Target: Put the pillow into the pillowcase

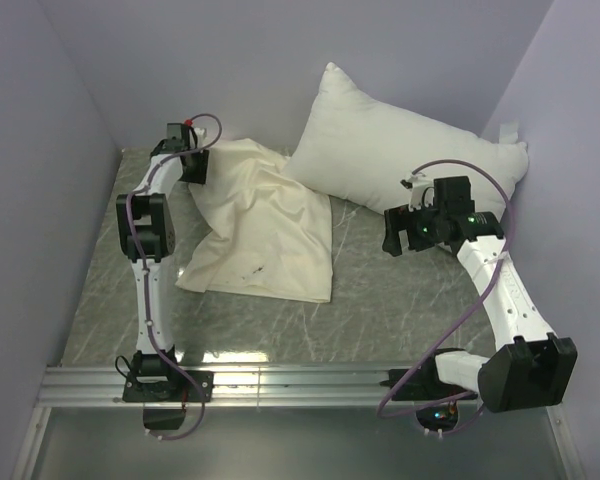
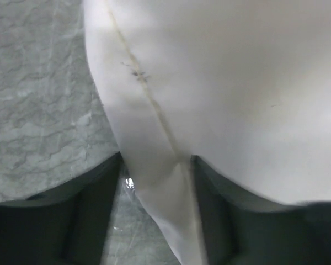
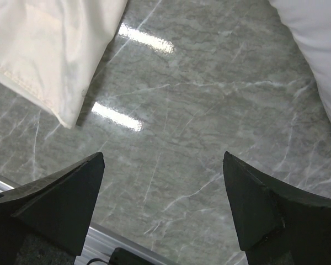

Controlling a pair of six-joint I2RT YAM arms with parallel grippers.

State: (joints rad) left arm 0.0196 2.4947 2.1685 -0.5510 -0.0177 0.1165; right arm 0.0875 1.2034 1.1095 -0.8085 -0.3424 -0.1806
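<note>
Two arms reach out over the table (image 1: 380, 290). On the top camera I see the pillow (image 1: 380, 140) propped at the table's far right corner. The pillowcase (image 1: 265, 235) lies crumpled on the left half, just beside it. The left gripper (image 1: 193, 168) sits at the pillowcase's far left edge, and the right gripper (image 1: 393, 238) hangs near the pillow. On the left wrist camera, a seamed fold of pillowcase runs between the dark fingers (image 2: 88, 221); I cannot tell whether they pinch it. On the right wrist camera, the fingers (image 3: 60, 204) are spread wide above the table.
</note>
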